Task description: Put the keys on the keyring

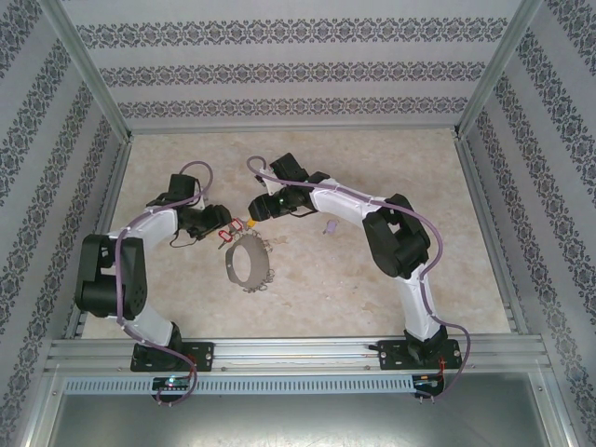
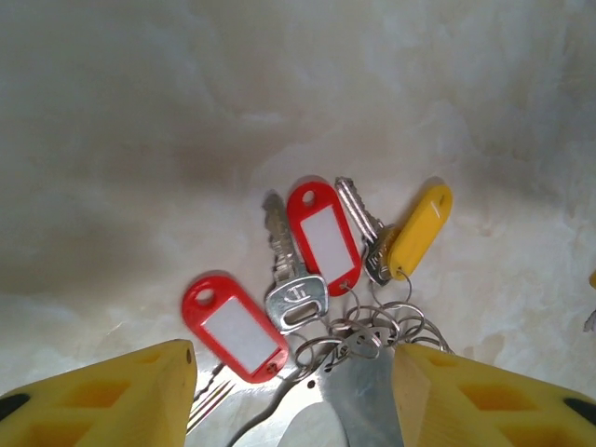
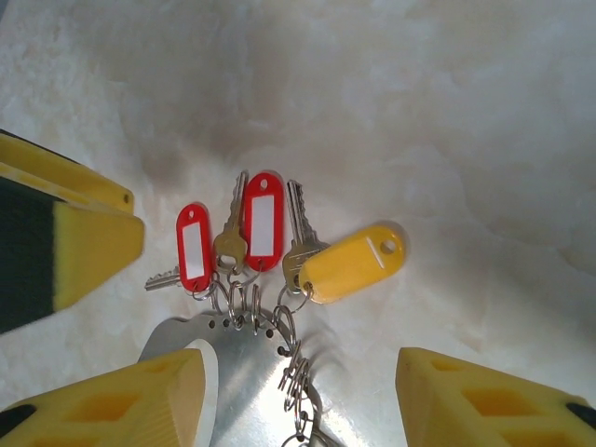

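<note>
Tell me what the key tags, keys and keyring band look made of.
Key tags: likely plastic, glossy red or yellow, moulded rims, white paper-like inserts.
Keys: metal, mostly silvery with glints; one looks brassy.
Keyring band: seemingly thin sheet metal, brushed grey, bright reflection.

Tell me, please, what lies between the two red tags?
One silvery key lies between the nearer red tag and the farther red tag, seen in the left wrist view.
</note>
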`<state>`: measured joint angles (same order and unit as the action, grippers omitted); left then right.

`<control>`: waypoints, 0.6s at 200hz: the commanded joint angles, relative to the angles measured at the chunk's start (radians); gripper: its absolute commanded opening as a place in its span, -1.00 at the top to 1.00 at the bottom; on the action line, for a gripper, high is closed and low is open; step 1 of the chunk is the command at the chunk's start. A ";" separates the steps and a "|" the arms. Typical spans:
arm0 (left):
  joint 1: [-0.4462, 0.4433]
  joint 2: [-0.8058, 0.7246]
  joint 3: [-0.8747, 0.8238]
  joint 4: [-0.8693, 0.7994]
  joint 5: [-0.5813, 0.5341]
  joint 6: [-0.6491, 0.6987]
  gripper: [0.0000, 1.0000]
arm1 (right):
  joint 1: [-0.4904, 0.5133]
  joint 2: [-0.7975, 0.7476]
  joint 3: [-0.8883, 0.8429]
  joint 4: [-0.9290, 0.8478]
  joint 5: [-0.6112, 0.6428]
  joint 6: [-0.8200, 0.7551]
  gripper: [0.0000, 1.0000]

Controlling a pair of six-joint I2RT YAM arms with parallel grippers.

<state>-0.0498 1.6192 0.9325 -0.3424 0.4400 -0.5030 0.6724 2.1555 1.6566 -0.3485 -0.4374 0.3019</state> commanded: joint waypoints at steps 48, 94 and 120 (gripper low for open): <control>-0.114 0.092 0.083 -0.007 -0.135 0.049 -0.24 | 0.020 0.032 -0.012 -0.012 -0.011 0.014 -0.08; -0.135 0.101 0.077 -0.048 -0.194 0.081 -0.24 | 0.014 0.026 -0.032 -0.001 -0.004 0.021 -0.07; -0.144 0.118 0.076 -0.052 -0.200 0.084 -0.24 | -0.001 0.010 -0.054 0.003 0.003 0.023 -0.07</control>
<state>-0.1726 1.7088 0.9939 -0.3553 0.2760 -0.4519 0.6827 2.1780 1.6306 -0.3477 -0.4385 0.3130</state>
